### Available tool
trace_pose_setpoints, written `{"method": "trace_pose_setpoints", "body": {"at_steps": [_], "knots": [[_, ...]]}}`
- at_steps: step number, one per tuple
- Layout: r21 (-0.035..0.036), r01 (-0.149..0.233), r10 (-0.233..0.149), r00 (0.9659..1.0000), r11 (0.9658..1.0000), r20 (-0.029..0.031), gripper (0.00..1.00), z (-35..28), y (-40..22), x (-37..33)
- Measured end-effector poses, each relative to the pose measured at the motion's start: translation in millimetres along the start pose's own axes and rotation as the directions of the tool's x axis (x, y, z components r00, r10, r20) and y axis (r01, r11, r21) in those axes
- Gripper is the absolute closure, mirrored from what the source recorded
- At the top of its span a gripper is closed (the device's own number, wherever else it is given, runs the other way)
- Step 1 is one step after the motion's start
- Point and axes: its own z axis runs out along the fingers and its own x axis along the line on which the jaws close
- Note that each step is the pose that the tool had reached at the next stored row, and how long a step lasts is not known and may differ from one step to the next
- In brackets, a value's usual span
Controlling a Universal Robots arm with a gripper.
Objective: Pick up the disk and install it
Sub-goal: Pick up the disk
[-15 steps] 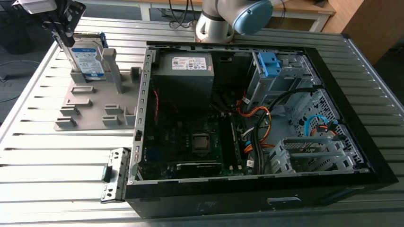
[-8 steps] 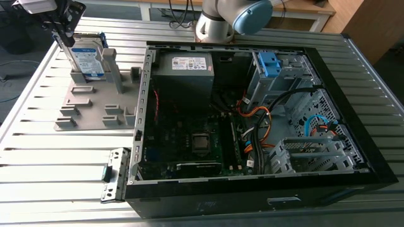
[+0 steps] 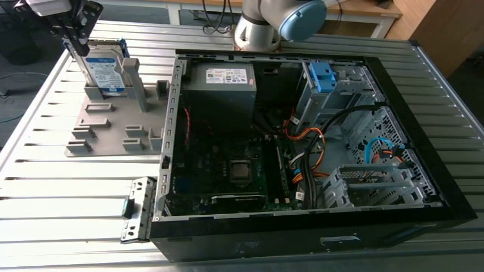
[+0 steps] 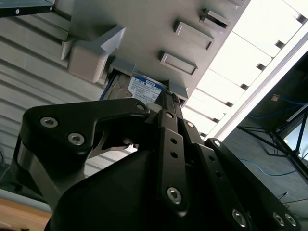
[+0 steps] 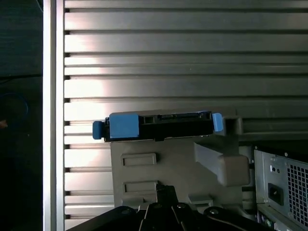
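Observation:
The disk (image 3: 103,68) is a silver drive with a white-and-blue label and a blue frame. It stands on edge at the far end of a grey holder (image 3: 106,130), at the exterior view's left. My gripper (image 3: 76,45) hangs over the disk's upper corner, its black fingers drawn together with nothing seen between them. In the first wrist view the disk (image 5: 159,126) shows edge-on in the holder (image 5: 168,168), apart from the gripper (image 5: 161,188). In the second wrist view the gripper (image 4: 169,98) points at the disk's label (image 4: 144,89).
An open black computer case (image 3: 446,187) lies at the exterior view's right, with a grey power supply (image 3: 221,90), a drive cage holding a blue bracket (image 3: 321,76), a motherboard and orange cables. A metal bracket (image 3: 135,209) lies on the slatted table. The arm's base (image 3: 261,28) stands behind the case.

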Motion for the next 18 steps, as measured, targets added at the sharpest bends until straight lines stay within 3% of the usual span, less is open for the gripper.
{"method": "trace_pose_setpoints", "body": {"at_steps": [5, 18], "knots": [[-0.0007, 0.045, -0.045, 0.999, 0.999, -0.0018, 0.89, 0.0, 0.0, 0.0], [-0.0018, 0.085, -0.085, 0.9964, 0.9964, -0.0033, 0.89, 0.0, 0.0, 0.0]]}}
